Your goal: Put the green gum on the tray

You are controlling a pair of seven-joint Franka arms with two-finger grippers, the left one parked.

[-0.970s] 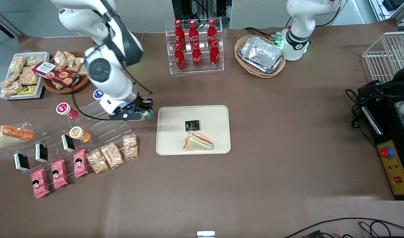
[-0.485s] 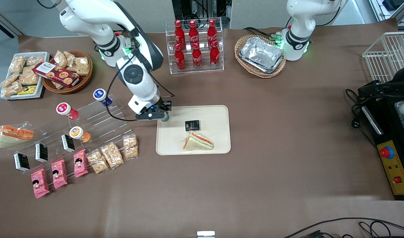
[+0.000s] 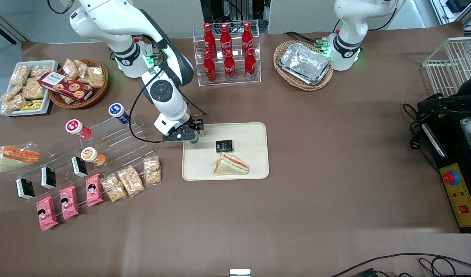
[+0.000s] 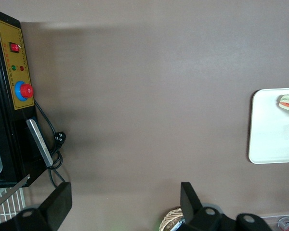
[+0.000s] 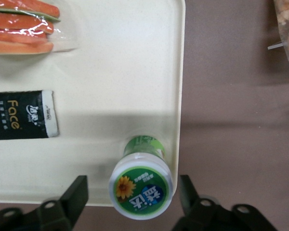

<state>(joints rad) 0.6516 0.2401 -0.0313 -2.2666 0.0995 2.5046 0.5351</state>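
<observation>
Standing upright on the tray, just inside its rim, the green gum is seen between the spread fingers of the gripper, apparently released; only withdrawal is judged left.

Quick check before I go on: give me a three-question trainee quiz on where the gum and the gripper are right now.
1. True or false: the green gum is upright inside the rim of the tray.
2. Which item on the tray lies nearest the green gum? A black packet; B sandwich; C blue canister.
3. Fill in: the gripper, above the tray's corner with the gum between its jaws, has them ___ (open/shut).
Key: 1 true; 2 A; 3 open.
</observation>
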